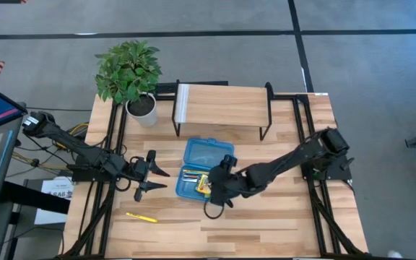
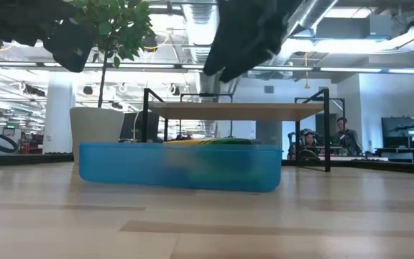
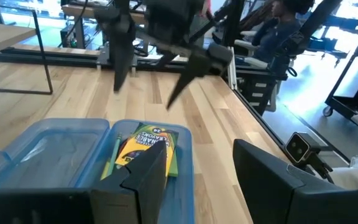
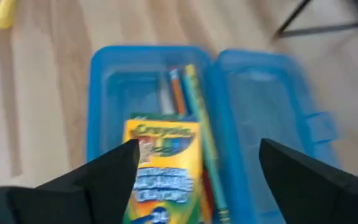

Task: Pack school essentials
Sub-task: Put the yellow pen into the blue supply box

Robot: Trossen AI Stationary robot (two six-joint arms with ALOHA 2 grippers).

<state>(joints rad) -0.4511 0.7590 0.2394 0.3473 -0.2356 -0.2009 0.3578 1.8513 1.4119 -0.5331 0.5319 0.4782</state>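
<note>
The blue hinged case (image 1: pixel 209 153) lies open in the middle of the table. In its base lie the yellow-green crayon box (image 4: pixel 163 168) and, beside it, orange and teal pencils (image 4: pixel 188 99). My right gripper (image 1: pixel 219 189) hovers open above the base, its fingers pointing down on either side of the crayon box, clear of it in the low view. My left gripper (image 1: pixel 154 175) waits open, left of the case. A yellow pencil (image 1: pixel 141 217) lies flat on the table near the front-left. Scissors, sticky-note pad and eraser do not show.
A potted plant (image 1: pixel 128 72) stands at the far left. A low wooden shelf on black legs (image 1: pixel 222 107) stands behind the case. Bare tabletop lies in front of the case and to its right. People sit in the room beyond the table.
</note>
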